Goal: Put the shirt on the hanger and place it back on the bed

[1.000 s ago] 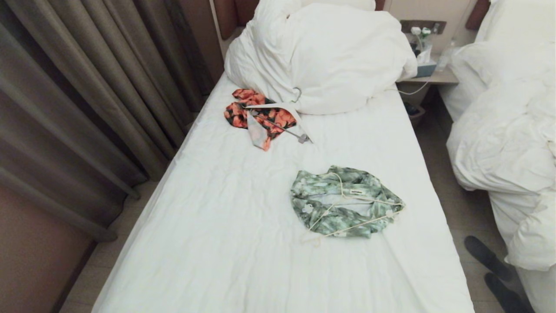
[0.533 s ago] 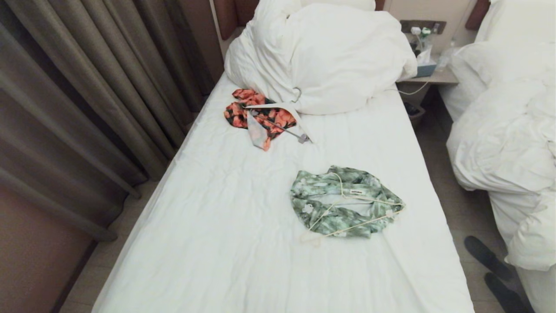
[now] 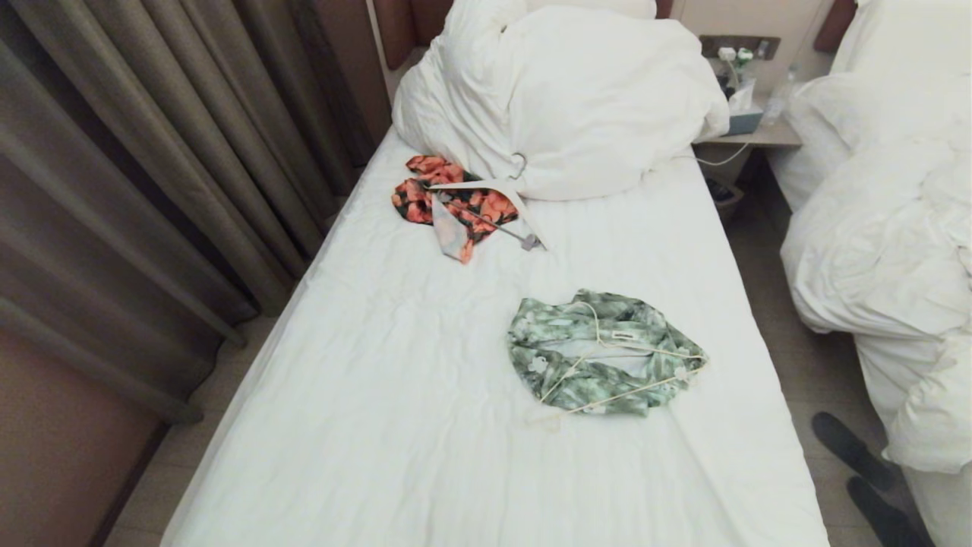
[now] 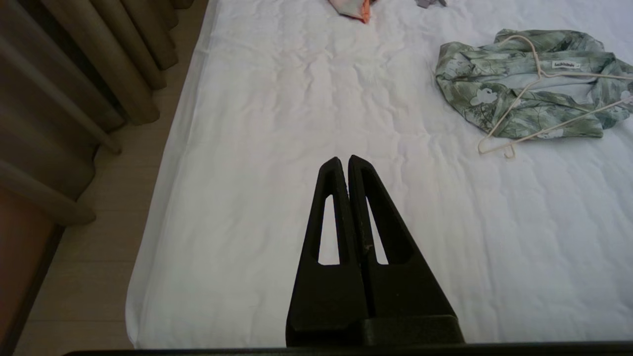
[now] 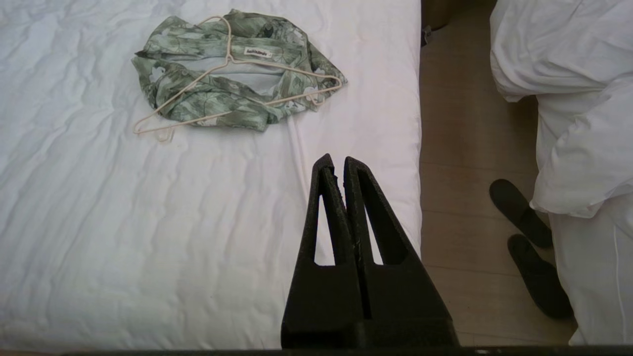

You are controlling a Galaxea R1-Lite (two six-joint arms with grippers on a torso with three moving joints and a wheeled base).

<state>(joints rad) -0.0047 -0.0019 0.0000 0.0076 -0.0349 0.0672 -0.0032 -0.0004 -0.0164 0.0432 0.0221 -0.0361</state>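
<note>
While both tools (image 4: 348, 159) (image 5: 335, 159) hang pinched together, wrinkled white bed (image 3: 395, 425), curtains (image 3: 152, 152) alongside, crumpled shirt (image 3: 547, 334) under hanger (image 3: 607, 340).

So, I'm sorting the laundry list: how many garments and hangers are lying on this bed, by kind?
Garments: 2, the green shirt and the orange-red floral garment.
Hangers: 2, the cream wire hanger lying on the shirt and the broad white hanger on the floral garment.
Total: 4.
</note>
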